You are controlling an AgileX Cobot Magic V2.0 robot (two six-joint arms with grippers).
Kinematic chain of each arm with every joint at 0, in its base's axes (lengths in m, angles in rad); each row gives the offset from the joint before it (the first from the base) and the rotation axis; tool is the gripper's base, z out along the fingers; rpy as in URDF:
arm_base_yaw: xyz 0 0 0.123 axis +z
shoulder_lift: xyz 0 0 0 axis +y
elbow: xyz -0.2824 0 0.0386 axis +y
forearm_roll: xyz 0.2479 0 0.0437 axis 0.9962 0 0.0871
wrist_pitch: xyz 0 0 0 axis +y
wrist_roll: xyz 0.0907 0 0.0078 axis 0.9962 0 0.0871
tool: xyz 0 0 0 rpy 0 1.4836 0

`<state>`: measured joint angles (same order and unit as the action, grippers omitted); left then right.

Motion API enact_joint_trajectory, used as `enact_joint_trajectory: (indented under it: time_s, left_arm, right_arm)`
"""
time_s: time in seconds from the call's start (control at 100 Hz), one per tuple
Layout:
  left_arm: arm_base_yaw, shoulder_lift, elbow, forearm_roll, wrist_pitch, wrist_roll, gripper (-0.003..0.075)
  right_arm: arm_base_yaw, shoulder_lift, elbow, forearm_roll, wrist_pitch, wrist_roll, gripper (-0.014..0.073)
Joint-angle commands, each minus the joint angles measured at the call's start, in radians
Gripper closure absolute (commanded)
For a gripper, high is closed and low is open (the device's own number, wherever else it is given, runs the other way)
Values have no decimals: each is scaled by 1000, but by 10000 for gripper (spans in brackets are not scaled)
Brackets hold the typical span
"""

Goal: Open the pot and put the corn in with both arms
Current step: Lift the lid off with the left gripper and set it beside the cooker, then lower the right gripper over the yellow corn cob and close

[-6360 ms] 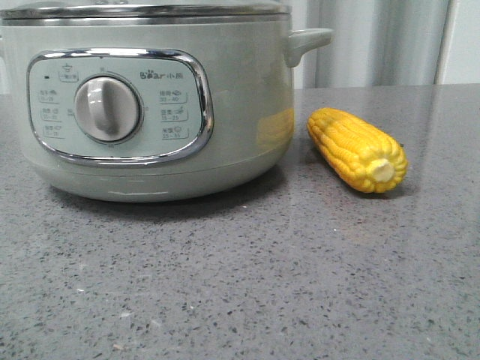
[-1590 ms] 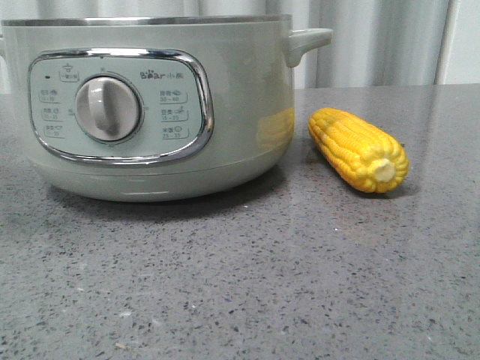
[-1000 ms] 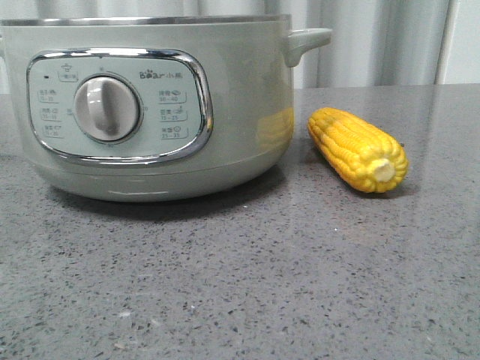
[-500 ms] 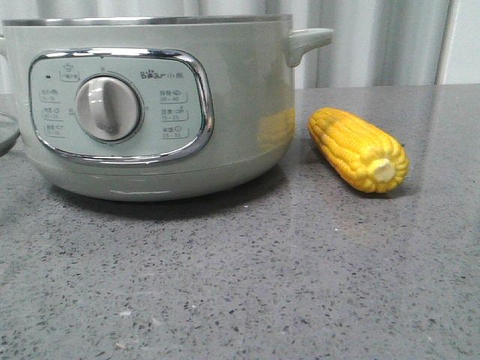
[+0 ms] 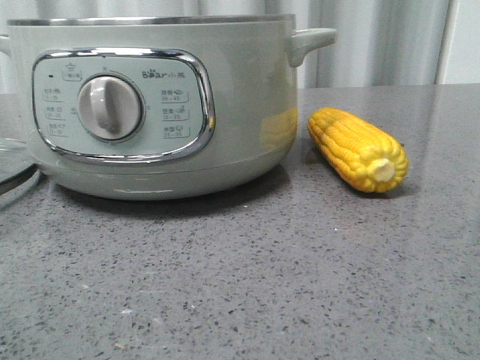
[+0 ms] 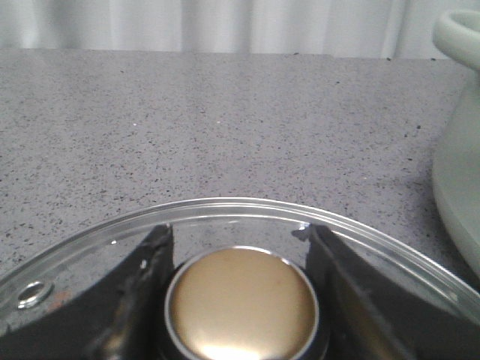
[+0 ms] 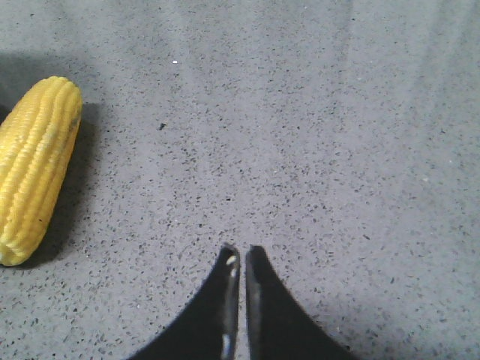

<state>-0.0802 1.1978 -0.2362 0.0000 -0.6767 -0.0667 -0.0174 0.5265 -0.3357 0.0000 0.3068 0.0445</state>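
Note:
The pale-green pot (image 5: 240,97) stands at the left of the front view with no lid on its steel rim; its side also shows in the left wrist view (image 6: 459,195). The yellow corn (image 5: 358,148) lies on the counter to its right, and in the right wrist view (image 7: 36,169). My left gripper (image 6: 238,234) is shut on the gold knob (image 6: 240,301) of the glass lid (image 6: 225,214), low beside the pot. The lid's edge shows at the front view's left (image 5: 13,166). My right gripper (image 7: 240,251) is shut and empty above bare counter, beside the corn.
The grey speckled counter (image 5: 262,270) stretches in front of the pot and the corn. Pale curtains (image 5: 375,41) hang behind. The pot's right side handle (image 5: 311,39) sticks out above the corn.
The lid came off the pot and now shows low at the front view's left edge. The pot has shifted slightly to the right. The corn has not moved.

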Motion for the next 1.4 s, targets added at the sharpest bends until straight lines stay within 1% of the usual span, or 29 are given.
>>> enact_joint_trajectory:
  time_s: [0.0,0.02,0.09,0.19,0.24,0.31,0.49,0.56,0.67,0.74,0.79,0.84,0.89,0.96,1.03,1.2,1.39]
  left_arm:
    - [1,1,-38,-15,-148,-5,701]
    - [1,4,-38,-15,-154,-5,690]
    - [1,6,-38,-15,-164,-5,615]
    - [1,6,-38,-15,-164,-5,482]
    - [1,6,-38,-15,-164,-5,435]
    - [1,6,-38,-15,-164,-5,396]
    - [1,6,-38,12,-165,-5,335]
    - [1,6,-38,15,-165,-5,316]
    - [1,-3,-38,15,-166,-5,310]
    - [1,-27,-38,15,-164,-5,310]
    - [1,-58,-38,15,-164,-5,310]
    - [1,-90,-38,15,-163,-5,310]
    - [1,-127,-38,15,-146,-5,310]
    - [1,-180,-38,21,-127,-5,310]
    - [1,-233,-38,37,-108,-5,310]
    - [1,-354,-38,71,-66,-9,310]
    - [1,-474,-45,74,5,-9,310]
  right_arm:
    - [0,10,-38,0,-84,-4,659]
    - [0,10,-38,0,-84,-4,659]
    - [0,10,-38,0,-84,-4,659]
    - [0,10,-38,0,-84,-4,659]
    - [0,10,-38,0,-84,-4,659]
    - [0,10,-38,0,-91,-4,659]
    - [0,10,-38,15,-89,-4,659]
    - [0,10,-38,16,-89,-4,659]
    - [8,10,-46,17,-82,-4,657]
    - [26,12,-68,17,-63,-4,631]
    - [48,15,-91,17,-44,-4,586]
    - [72,25,-125,17,-21,-4,519]
    - [98,45,-159,17,9,-4,429]
    - [135,90,-216,19,65,-4,328]
    - [169,150,-276,32,122,-4,274]
    - [244,324,-413,109,218,-4,272]
    - [323,570,-573,122,315,-4,272]
